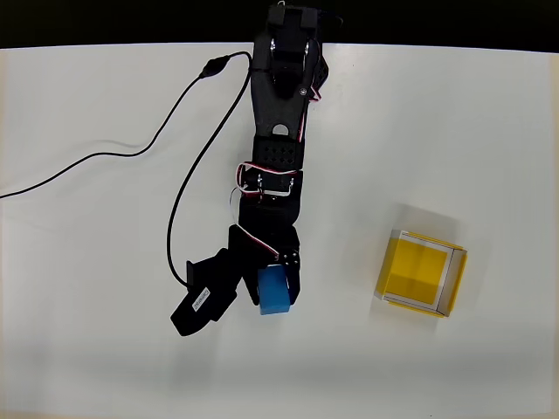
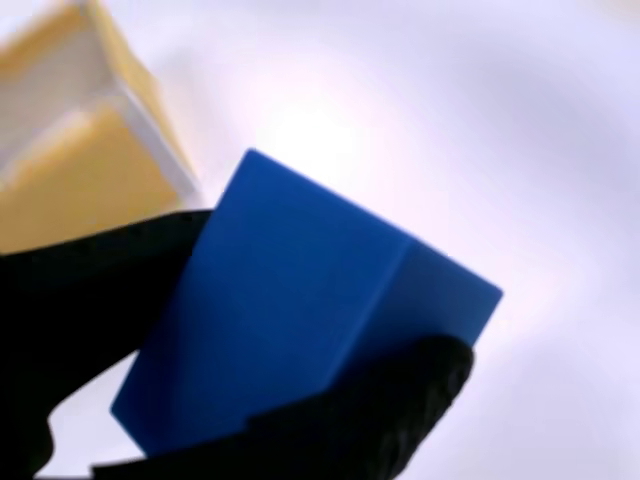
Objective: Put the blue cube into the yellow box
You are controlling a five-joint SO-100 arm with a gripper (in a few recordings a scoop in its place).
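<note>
The pincer is clamped on the blue cube, black fingers pressing opposite faces. The yellow box sits well apart at the cube's three o'clock on the white table. Carry the cube high enough to clear the box's near wall, centre it over the yellow floor, then release. Bare table lies between; the black cable trails at ten o'clock.

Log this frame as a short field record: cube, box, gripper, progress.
cube: blue cube held between the black fingers, tilted in the wrist view
box: yellow box open-topped, empty, on the white table, to the right of the arm in the overhead view
gripper: gripper shut on the cube
cube vs box: apart, cube not over the box
progress: grasp done, placing not yet done
</note>
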